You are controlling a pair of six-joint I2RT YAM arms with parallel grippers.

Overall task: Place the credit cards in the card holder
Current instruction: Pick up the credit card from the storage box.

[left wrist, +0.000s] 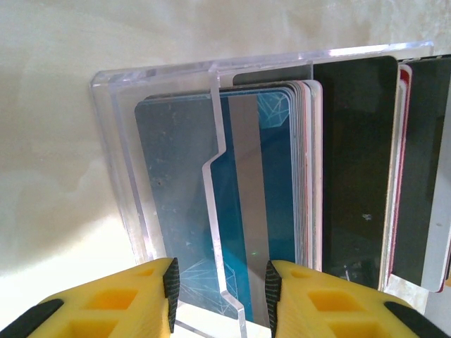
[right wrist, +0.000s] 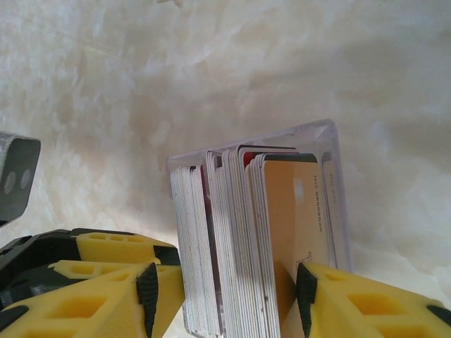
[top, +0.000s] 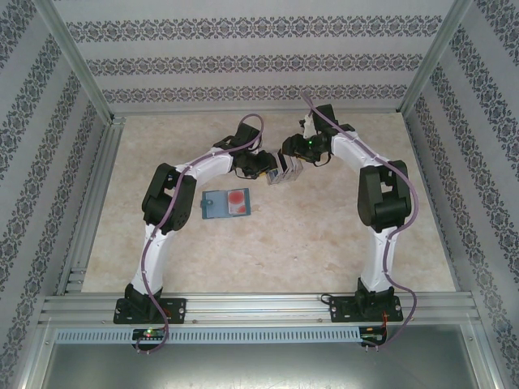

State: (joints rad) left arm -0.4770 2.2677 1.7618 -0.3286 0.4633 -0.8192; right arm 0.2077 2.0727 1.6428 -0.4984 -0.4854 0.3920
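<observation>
Right gripper (right wrist: 227, 282): yellow fingers with black pads sit on either side of a clear case (right wrist: 330, 137) packed with cards, and the jaws are part open, not clamped on it. The case rests on the table (top: 324, 243), near mid-table toward the far side, where the two arms meet.

Left gripper (left wrist: 222, 285): fingertips frame the lower end of the case's notched clear front wall and the blue card (left wrist: 176, 204) behind it. The contact falls at the bottom edge of the left wrist view, so I cannot tell whether the pads press on anything or just stand apart around it.

Credit cards (right wrist: 211, 232): all but perhaps one stand on edge inside the clear case, packed side by side.
- From the left wrist, the blue card is in front with thin pale card edges behind it. A black card (left wrist: 356, 176) comes next, with more edges in red and white to the right of it.
- From the right wrist, the stack is edge-on. It is mostly white, with a tan card (right wrist: 292, 211) facing the right-hand finger.

Blue wallet (top: 213, 207): lies flat on the table, near the left arm's elbow and well apart from both grippers and the case. A pale patch with a red blot (top: 238, 198) sits on its right half. This may be a card lying on it, but the overhead view is too small to be sure.
</observation>
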